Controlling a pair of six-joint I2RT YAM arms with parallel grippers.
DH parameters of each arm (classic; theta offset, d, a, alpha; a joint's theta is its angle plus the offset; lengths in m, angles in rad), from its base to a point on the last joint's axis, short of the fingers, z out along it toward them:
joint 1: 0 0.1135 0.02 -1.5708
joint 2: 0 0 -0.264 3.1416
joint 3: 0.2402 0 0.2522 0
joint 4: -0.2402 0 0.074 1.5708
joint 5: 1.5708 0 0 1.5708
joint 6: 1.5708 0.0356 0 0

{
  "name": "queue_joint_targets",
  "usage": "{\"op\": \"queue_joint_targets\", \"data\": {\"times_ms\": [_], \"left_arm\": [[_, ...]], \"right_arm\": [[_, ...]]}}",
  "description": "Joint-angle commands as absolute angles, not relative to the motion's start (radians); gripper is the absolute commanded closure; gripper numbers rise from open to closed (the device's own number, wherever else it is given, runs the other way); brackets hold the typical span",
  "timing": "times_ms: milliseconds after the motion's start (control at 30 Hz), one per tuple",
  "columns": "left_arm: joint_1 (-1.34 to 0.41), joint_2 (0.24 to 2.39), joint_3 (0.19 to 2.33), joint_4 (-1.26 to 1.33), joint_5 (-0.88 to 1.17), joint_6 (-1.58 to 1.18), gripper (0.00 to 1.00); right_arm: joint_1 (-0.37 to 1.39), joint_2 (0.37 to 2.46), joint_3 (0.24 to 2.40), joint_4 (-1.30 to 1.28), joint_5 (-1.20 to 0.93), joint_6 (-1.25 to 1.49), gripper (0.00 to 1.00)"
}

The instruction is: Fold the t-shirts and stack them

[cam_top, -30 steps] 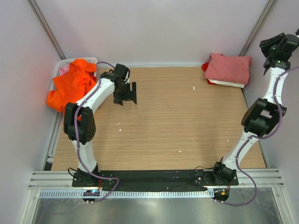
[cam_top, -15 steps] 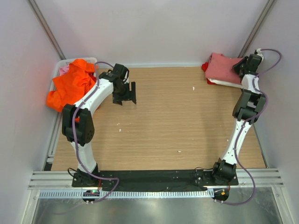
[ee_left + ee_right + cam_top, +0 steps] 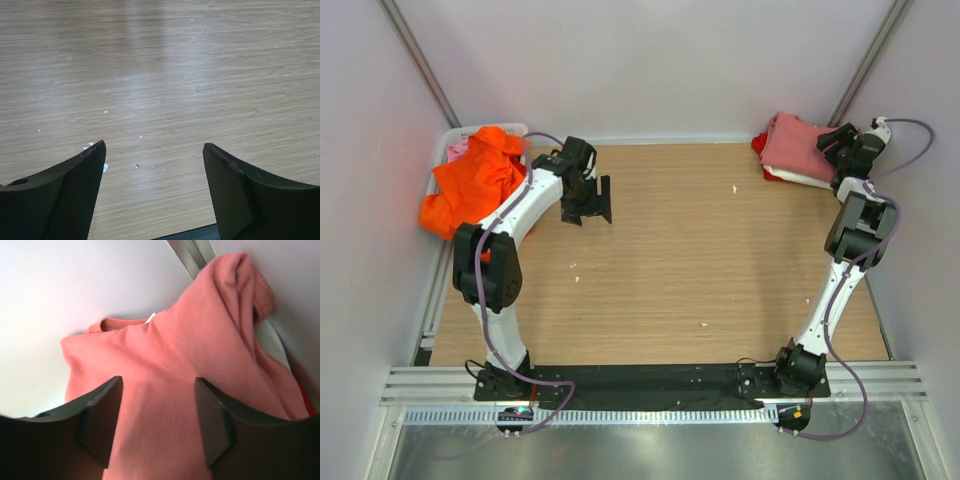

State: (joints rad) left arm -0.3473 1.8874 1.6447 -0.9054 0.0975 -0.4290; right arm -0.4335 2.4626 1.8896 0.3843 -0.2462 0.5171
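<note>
Wooden worktop (image 3: 700, 260), laundry at both far corners
Orange t-shirt (image 3: 470, 185) heaped far left; salmon-pink t-shirt (image 3: 798, 148) lies on a white t-shirt (image 3: 805, 181) far right; left claw (image 3: 154, 146) apart above bare wood; right claw (image 3: 157, 382) apart at the pink cloth

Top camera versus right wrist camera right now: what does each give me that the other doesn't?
Only the top view: the orange t-shirt heaped at the far left, and the left claw open over bare table. Only the right wrist view: a white label at the collar of the salmon-pink t-shirt, and the right claw with its fingers apart, close to that cloth. Both: the salmon-pink t-shirt lying on top of the far-right stack.
</note>
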Motion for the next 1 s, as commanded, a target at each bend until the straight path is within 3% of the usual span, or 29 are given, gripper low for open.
{"op": "queue_joint_targets", "data": {"times_ms": [0,100,267,433,567,733,867,967], "left_arm": [[-0.347,1.848,1.640,-0.887,0.091,-0.411,0.21],[-0.347,1.838,1.640,-0.887,0.091,-0.411,0.21],[-0.347,1.809,1.634,-0.877,0.080,-0.413,0.20],[-0.347,1.776,1.632,-0.874,0.095,-0.416,0.20],[-0.345,1.747,1.626,-0.864,0.107,-0.417,0.20],[-0.347,1.710,1.606,-0.836,0.092,-0.419,0.20],[-0.347,1.678,1.602,-0.831,0.057,-0.419,0.20],[-0.345,1.635,1.580,-0.799,0.023,-0.419,0.20]], "right_arm": [[-0.532,2.275,1.814,0.552,-0.118,0.589,0.33],[-0.494,2.137,1.740,0.499,0.137,0.514,0.20],[-0.443,1.907,1.635,0.469,0.331,0.500,0.14],[-0.330,1.642,1.540,0.424,0.384,0.472,0.09],[-0.255,1.497,1.444,0.292,0.304,0.578,0.09],[-0.018,1.295,1.176,0.224,0.242,0.577,0.09],[0.232,1.146,0.906,0.152,0.336,0.641,0.09],[0.421,1.080,0.691,0.243,0.354,0.724,0.09]]}}
